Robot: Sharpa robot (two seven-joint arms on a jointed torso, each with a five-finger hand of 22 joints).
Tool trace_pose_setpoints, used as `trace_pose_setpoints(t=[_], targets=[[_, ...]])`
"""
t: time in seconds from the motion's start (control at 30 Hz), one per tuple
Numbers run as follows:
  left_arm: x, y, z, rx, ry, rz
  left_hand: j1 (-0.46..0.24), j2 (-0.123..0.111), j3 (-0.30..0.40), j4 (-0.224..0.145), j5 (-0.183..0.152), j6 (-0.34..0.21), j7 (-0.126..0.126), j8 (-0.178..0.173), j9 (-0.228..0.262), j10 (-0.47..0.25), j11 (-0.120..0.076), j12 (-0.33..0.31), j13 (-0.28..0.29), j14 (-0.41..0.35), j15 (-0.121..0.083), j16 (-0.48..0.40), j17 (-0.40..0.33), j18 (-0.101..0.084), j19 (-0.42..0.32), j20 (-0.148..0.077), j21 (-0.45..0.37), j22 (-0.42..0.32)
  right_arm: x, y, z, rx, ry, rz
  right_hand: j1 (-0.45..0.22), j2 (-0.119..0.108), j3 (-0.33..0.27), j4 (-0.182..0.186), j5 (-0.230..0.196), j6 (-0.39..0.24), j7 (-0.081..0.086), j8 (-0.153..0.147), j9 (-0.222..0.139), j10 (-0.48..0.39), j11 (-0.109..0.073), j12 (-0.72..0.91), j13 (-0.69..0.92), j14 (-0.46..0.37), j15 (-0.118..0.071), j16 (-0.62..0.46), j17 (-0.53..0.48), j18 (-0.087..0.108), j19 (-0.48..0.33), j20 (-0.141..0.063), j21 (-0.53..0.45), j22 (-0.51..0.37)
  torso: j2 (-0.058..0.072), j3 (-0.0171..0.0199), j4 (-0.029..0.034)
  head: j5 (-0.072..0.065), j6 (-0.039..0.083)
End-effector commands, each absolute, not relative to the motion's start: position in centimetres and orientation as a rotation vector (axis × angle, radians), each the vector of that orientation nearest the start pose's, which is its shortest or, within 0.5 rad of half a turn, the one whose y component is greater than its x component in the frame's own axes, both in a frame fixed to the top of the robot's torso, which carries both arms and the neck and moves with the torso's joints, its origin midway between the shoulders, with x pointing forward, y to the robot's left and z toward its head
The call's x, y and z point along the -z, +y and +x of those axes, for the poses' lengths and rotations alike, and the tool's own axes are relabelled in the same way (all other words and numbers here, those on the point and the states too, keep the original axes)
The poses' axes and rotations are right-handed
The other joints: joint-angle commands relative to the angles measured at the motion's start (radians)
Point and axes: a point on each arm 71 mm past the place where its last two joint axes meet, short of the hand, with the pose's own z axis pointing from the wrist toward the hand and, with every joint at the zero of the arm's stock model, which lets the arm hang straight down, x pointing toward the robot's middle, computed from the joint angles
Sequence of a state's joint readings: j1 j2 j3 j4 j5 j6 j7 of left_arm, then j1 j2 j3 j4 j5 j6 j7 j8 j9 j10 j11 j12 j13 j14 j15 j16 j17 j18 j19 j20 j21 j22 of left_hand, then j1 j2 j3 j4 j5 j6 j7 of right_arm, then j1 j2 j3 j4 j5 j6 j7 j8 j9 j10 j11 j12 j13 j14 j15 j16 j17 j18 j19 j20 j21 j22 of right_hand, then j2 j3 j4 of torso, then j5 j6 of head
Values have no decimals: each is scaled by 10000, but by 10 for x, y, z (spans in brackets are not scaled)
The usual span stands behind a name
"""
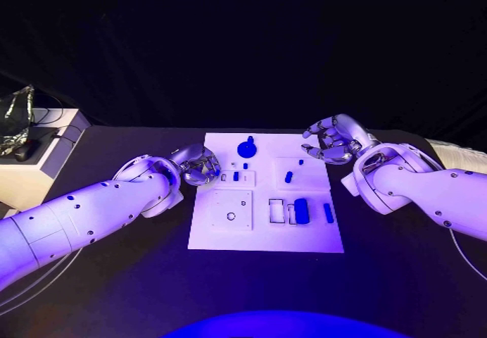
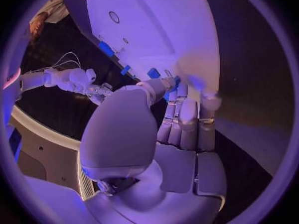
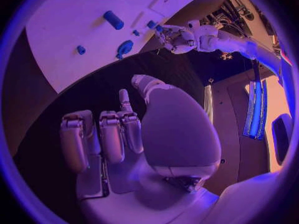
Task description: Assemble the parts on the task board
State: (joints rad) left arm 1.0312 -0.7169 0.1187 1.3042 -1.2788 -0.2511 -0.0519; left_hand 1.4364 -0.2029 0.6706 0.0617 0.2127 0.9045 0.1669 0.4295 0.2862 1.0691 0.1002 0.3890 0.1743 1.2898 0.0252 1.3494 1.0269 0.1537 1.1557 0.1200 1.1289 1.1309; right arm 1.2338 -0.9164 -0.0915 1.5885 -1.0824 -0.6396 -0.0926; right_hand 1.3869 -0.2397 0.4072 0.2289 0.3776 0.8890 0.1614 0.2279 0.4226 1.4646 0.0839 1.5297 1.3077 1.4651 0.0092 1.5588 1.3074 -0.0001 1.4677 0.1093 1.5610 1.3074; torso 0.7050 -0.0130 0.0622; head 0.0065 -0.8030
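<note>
The white task board (image 1: 264, 232) lies mid-table. On it are a round blue knob (image 1: 248, 148), a small upright piece (image 1: 288, 177), a long blue block (image 1: 300, 210) and a slim bar (image 1: 328, 213). My left hand (image 1: 198, 165) hangs at the board's left edge with its fingers drawn together. In the left wrist view its thumb (image 2: 159, 88) meets the fingertips (image 2: 187, 97) beside a blue sliver (image 2: 177, 79); whether that piece is held or lies behind I cannot tell. My right hand (image 1: 330, 139) hovers over the board's far right corner, loosely curved, its palm (image 3: 124, 154) bare.
A white stand (image 1: 46, 158) with a crinkled foil bag (image 1: 18, 113) sits off the table's far left. Black table (image 1: 406, 282) surrounds the board. The right wrist view shows the board (image 3: 69, 25), the blue knob (image 3: 124, 47) and my left hand (image 3: 177, 37) across it.
</note>
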Motion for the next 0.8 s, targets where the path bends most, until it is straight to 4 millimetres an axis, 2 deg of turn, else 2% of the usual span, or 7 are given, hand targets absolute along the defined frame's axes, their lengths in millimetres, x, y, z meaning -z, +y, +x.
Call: trace_pose_setpoints(t=[0.03,0.63,0.7,0.8], targets=[[241,201,507,7663,18084,-1523,2,63,-6,-67,35,65,76,8,438,89,3,-54,-10,13,42,-8,14,-173,20,39,50,8,169,-233,478,-7485,14901,3084,-104,5,41,-2,42,-28,1,62,17,674,-72,26,2249,934,-73,-52,2131,30,980,-54,-8,2557,2,-2,4,0,-7],[246,204,508,7486,18542,-1727,-21,21,6,-125,12,-73,116,-99,475,142,63,-583,-119,-52,88,-41,-87,-173,-24,84,86,34,169,-233,478,-7472,14911,3089,-104,5,41,-2,42,-28,1,62,17,674,-72,26,2249,934,-73,-52,2131,30,980,-54,-8,2557,-3,13,-3,7,8],[246,204,508,7431,18624,-1712,-44,-25,-33,-135,4,-109,119,-130,476,100,79,-659,-131,-224,104,-162,-383,-143,-137,99,-11,-60,169,-233,478,-7468,14911,3091,-104,5,41,-2,42,-28,1,62,17,674,-72,26,2249,934,-73,-52,2131,30,980,-54,-8,2557,-4,11,-2,7,8],[247,205,508,7357,18738,-1677,-56,-55,-71,-148,-6,-131,110,-150,477,71,84,-686,-132,-272,114,-183,-439,-134,-182,111,-41,-86,169,-234,478,-7465,14910,3092,-104,5,41,-2,42,-28,1,62,17,674,-72,26,2249,934,-73,-52,2131,30,980,-54,-8,2557,-4,12,-1,8,0]])
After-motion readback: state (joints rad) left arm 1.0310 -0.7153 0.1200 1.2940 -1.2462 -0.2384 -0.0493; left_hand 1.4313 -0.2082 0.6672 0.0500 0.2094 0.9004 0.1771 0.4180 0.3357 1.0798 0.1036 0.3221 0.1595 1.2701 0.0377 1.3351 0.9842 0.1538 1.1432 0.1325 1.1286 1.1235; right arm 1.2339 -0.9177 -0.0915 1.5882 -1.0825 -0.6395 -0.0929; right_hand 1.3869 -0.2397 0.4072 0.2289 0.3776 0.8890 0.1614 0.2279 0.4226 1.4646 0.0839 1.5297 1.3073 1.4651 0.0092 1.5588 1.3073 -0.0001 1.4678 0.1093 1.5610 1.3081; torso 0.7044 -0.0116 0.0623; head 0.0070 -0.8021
